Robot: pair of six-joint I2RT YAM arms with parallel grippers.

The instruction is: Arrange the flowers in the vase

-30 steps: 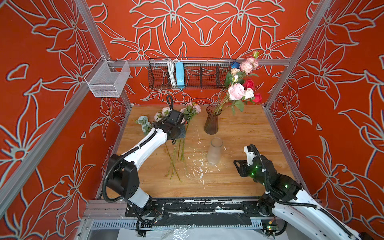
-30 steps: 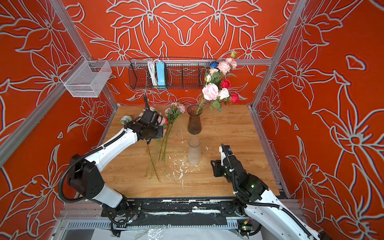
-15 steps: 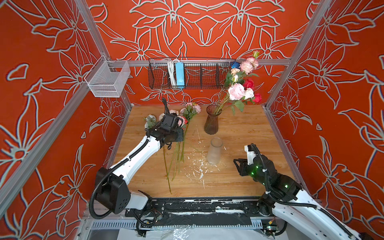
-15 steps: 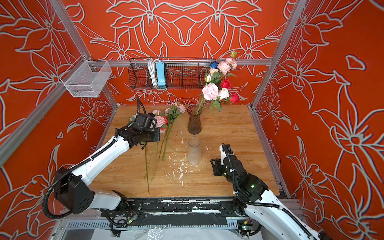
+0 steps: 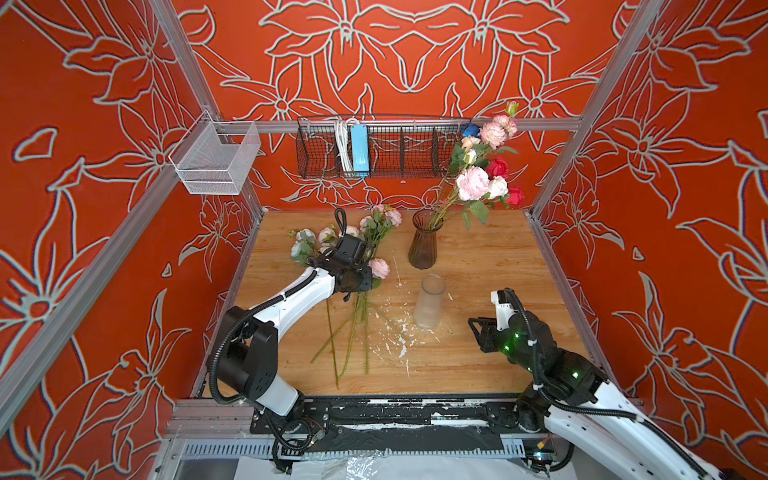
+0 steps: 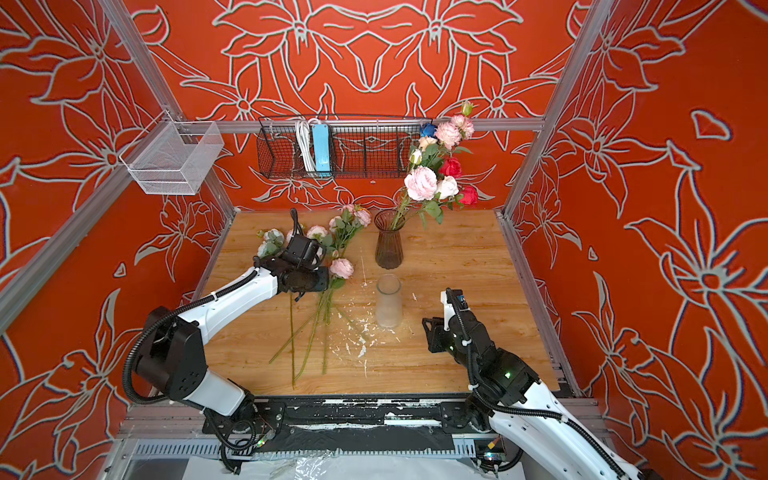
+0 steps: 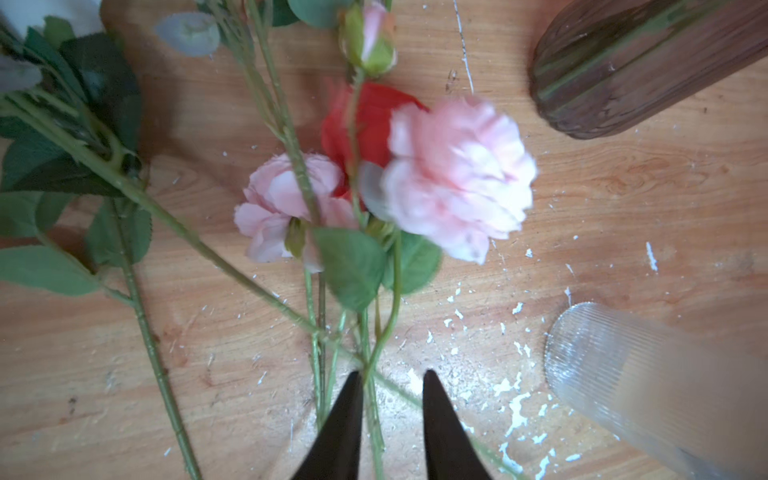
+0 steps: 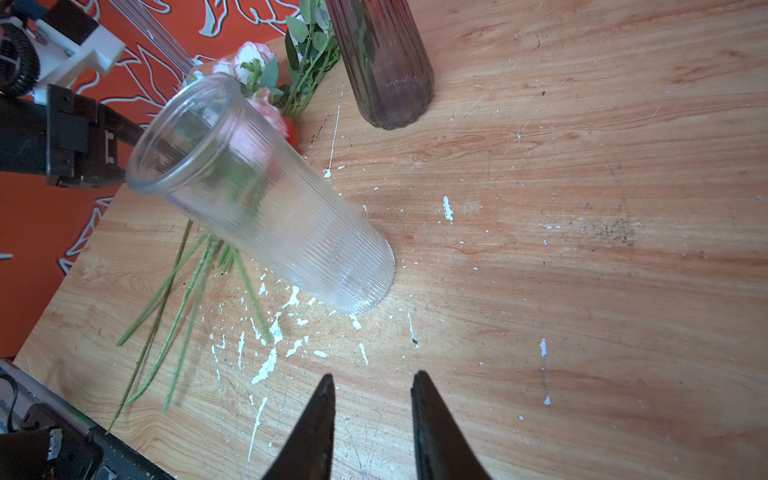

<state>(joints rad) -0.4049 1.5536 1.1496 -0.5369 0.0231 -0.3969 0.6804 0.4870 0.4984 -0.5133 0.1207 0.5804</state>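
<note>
Lying near the table's (image 5: pixel 490 266) left edge: flowers (image 5: pixel 379 268).

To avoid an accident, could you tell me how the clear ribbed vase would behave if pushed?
The clear ribbed vase stands tall on a narrow base and looks empty, so it probably tips easily. Its ribbing may aid grip.

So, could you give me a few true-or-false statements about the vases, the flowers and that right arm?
1. The brown vase already holds flowers. True.
2. The clear vase holds flowers too. False: it stands empty.
3. Some loose flowers lie on the table, left of the clear vase. True.
4. On the right arm the jaws grip the clear vase. False: they stand apart, holding nothing, clear of it.
</note>
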